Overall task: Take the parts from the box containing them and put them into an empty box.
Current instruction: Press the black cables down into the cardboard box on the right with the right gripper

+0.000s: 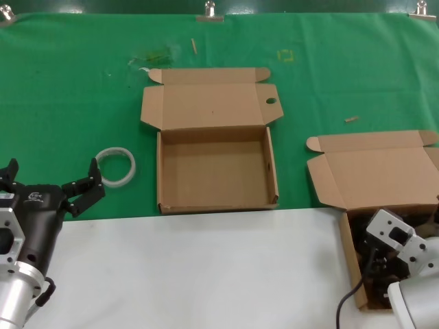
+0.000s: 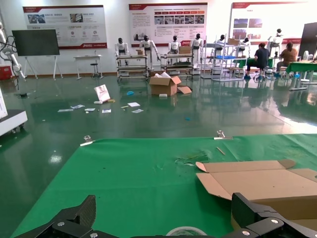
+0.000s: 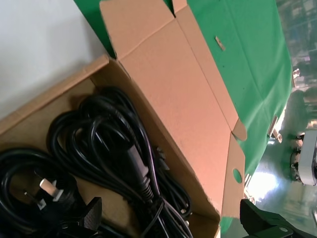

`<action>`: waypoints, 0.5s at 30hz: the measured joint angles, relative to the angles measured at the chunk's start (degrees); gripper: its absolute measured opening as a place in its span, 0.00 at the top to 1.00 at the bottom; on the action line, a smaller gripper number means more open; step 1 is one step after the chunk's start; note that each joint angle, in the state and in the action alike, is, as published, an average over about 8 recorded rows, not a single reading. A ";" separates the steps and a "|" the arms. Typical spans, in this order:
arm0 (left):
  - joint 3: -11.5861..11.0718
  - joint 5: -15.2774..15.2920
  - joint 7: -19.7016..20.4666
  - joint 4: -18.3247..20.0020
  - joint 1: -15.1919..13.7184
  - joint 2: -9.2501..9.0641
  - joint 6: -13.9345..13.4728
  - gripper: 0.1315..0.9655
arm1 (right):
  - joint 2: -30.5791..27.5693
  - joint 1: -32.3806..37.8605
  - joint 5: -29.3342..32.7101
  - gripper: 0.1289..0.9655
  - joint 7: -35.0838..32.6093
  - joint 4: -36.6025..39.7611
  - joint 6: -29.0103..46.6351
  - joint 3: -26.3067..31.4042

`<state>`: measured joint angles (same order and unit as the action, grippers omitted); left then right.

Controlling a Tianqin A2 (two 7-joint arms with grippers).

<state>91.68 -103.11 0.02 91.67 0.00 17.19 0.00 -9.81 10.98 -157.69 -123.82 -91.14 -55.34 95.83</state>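
Note:
The empty box lies open mid-table, its lid folded back with a small oval hole near one corner. At the right edge stands the box containing the parts, lid open. The parts are black coiled power cables, one showing a plug. My right gripper hangs open just above the cables, nothing between its fingers. In the head view the right arm covers the lower right part of that box. My left gripper waits open at the table's left, beside the white ring.
A white plastic ring lies on the green cloth left of the empty box, also seen as the ring between the left fingers. A white table strip runs along the front. Clips hold the cloth's far edge.

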 joint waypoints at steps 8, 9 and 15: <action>0.00 0.00 -0.01 0.00 0.00 0.00 0.00 0.00 | 0.00 -0.16 -0.02 0.02 -0.11 0.09 0.11 0.01; 0.00 0.00 -0.01 0.00 0.00 0.00 0.00 0.00 | 0.00 -0.18 -0.01 0.02 -0.03 0.05 0.04 0.11; 0.00 0.00 -0.01 0.00 0.00 0.00 0.00 0.00 | 0.00 -0.27 0.11 0.06 0.43 -0.38 -0.59 0.84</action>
<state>91.68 -103.11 0.01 91.67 0.00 17.19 0.00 -9.81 10.71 -157.58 -123.39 -91.51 -55.94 96.67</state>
